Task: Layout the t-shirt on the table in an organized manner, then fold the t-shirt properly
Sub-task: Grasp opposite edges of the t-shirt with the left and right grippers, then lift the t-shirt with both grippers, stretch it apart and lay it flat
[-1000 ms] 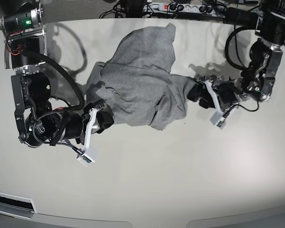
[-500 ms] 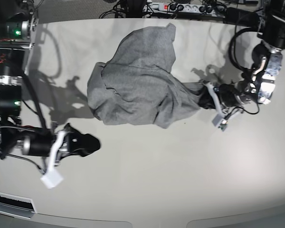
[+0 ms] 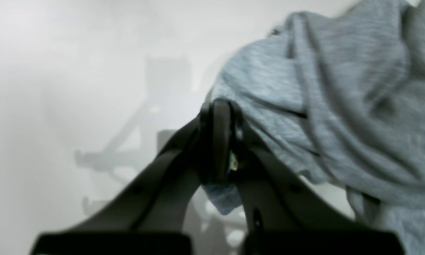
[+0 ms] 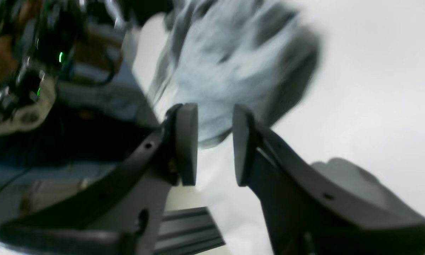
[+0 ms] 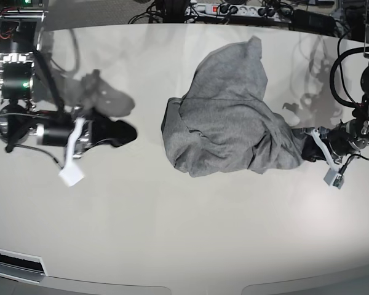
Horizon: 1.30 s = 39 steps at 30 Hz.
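The heather-grey t-shirt (image 5: 224, 120) lies crumpled on the off-white table (image 5: 184, 227), right of the middle, plain side up with no lettering showing. My left gripper (image 5: 302, 149) is at its right edge, shut on a fold of the cloth. In the left wrist view the fingers (image 3: 221, 141) press together with grey t-shirt (image 3: 339, 106) fabric pinched between them. My right gripper (image 5: 129, 131) hovers left of the shirt, apart from it. In the right wrist view that gripper (image 4: 215, 145) is open and empty, with the blurred t-shirt (image 4: 233, 60) beyond it.
A power strip and cables (image 5: 234, 11) run along the table's far edge. The right arm's base and motors (image 5: 15, 74) stand at the far left. A slotted white fitting (image 5: 15, 263) sits at the near left corner.
The left gripper closed on the shirt's right edge and dragged the whole shirt to the right. The right arm rose a little and now stands apart from the cloth.
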Available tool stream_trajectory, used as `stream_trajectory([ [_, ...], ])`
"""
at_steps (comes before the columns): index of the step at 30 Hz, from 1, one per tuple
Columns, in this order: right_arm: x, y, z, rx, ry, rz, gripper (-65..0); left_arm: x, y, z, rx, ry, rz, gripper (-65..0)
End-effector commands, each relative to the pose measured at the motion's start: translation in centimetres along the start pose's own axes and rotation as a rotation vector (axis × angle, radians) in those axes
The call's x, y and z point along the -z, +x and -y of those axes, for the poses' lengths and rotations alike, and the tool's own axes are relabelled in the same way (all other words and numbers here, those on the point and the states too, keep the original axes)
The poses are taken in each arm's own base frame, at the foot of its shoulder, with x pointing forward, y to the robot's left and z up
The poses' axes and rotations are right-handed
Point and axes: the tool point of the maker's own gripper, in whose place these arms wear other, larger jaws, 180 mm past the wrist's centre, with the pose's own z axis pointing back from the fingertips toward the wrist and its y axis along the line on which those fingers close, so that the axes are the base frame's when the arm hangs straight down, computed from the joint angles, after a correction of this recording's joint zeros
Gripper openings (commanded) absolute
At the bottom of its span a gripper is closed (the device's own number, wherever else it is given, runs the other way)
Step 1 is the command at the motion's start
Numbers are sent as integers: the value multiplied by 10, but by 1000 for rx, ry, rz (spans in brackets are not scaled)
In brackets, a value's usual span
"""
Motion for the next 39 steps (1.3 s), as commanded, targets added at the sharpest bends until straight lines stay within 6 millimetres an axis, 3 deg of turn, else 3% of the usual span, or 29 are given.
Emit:
stream_trajectory([
  [1,8,8,-4,-50,0,-14,-451,-7,18,-7,17,7,48,-650],
  [5,42,-41,11,-120,-122,-284,-297,-7,17,-6,20,4,46,-650],
  [7,55,-37,15,-174,-161,-266,-242,-7,16,-7,23,7,38,-650],
  [12,62,-17,30,-276,-262,-180,-241,-6,5,-6,21,6,-12,-650],
  [19,65,-2,46,-371,-379,-134,-241,-6,8,-4,7,-6,4,-650],
  [27,96,12,26,-374,-344,-75,-244,-6,8,-4,6,-6,5,-650],
  [29,95,14,32,-367,-387,-80,-268,-6,8,-4,6,-6,5,-650],
  [31,92,13,39,-364,-427,-88,-362,-6,8,-4,6,-6,5,-650],
  [34,90,12,44,-395,-451,-123,-650,-6,8,-4,6,-7,6,-650],
  [39,75,30,43,-485,-472,-221,-650,-14,19,-17,33,17,16,-650],
])
